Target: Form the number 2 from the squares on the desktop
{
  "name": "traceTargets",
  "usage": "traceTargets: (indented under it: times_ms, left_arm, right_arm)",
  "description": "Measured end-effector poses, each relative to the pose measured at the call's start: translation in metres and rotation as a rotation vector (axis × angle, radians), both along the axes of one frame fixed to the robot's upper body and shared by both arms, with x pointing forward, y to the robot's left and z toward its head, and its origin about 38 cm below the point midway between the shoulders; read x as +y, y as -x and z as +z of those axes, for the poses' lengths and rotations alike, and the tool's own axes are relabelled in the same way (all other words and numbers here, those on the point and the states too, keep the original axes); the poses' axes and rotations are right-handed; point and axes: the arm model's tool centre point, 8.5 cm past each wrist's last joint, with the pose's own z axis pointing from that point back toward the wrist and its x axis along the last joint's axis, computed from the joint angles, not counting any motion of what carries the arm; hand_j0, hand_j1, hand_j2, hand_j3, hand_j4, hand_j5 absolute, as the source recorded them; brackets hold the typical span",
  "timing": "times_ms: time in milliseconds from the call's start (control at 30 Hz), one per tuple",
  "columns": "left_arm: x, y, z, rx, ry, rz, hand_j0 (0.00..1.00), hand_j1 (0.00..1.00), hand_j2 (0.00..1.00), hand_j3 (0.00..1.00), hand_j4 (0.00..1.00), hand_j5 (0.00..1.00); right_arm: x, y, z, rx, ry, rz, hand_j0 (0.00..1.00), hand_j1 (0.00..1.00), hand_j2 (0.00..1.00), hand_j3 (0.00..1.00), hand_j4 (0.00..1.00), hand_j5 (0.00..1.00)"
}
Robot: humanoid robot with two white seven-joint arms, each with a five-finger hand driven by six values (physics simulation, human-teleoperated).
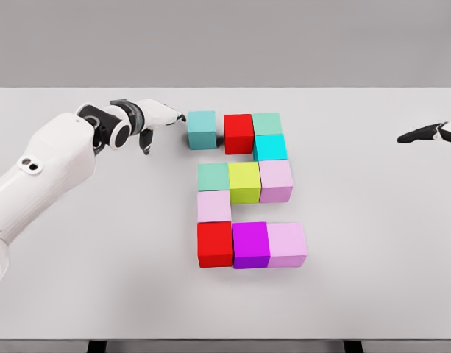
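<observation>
Plain grey backdrop behind a wide white matte desktop [78,294]. Near the middle, eleven glossy coloured cubes nearly spelling a 2: bottom row, left riser, middle row and right-hand column already tight. Top-left teal cube [201,129] parked slightly apart from the red cube [238,133], a narrow gap between. Left hand [157,118] just beside that teal cube, fingers extended and loose, grasping nothing, fingertips at or near its left face. Right hand [435,134] idle at the far right edge, fingers apparently outstretched, holding nothing. Step in hand, probably: closing the top row. Next move: a short, straight nudge rightward, without rotating the cube.
</observation>
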Motion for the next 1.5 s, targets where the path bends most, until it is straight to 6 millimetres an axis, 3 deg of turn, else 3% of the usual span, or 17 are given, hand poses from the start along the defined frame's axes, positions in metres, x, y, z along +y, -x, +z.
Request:
traceTargets:
  times_ms: [467, 1500]
  left_arm:
    - [-0.002, 0.004, -0.002, 0.009, -0.004, -0.063, 1.00, 1.00, 1.00, 1.00, 1.00, 1.00]
    - [-0.010, 0.009, -0.001, 0.004, 0.006, -0.097, 1.00, 1.00, 1.00, 1.00, 1.00, 1.00]
  right_arm:
    - [0.030, -0.004, -0.019, 0.012, -0.089, 0.080, 1.00, 1.00, 1.00, 1.00, 1.00, 1.00]
    - [0.037, -0.005, -0.023, 0.010, -0.105, 0.096, 1.00, 1.00, 1.00, 1.00, 1.00, 1.00]
